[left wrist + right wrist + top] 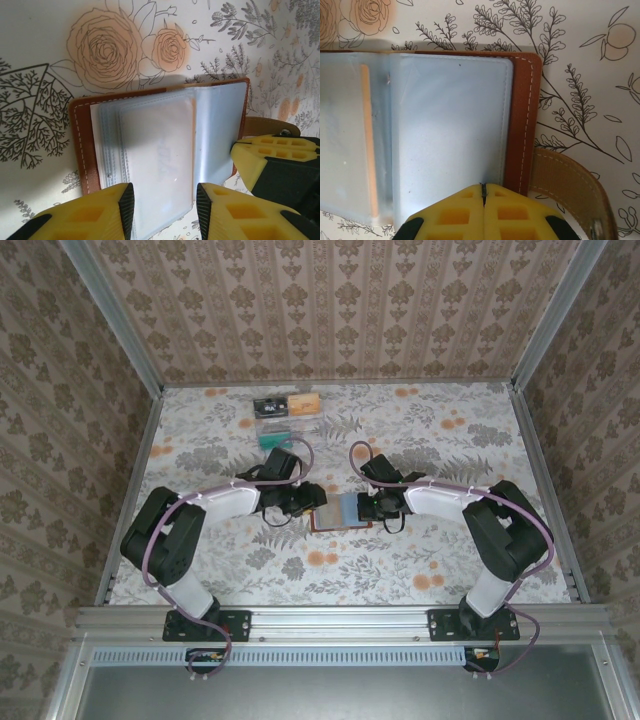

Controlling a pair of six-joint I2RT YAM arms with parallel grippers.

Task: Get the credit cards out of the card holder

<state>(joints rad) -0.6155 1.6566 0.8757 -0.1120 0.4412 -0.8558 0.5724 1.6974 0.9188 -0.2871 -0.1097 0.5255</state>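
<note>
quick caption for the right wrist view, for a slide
Right gripper, fingers shut, at the edge of the open card holder, pale pockets spread, strap lying on the floral table.

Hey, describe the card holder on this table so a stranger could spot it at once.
Start at the floral table, then look to its middle. The card holder lies open there: a reddish-brown leather cover holding pale blue-grey plastic sleeves, unlike the loose cards farther back, which are single flat rectangles.
</note>
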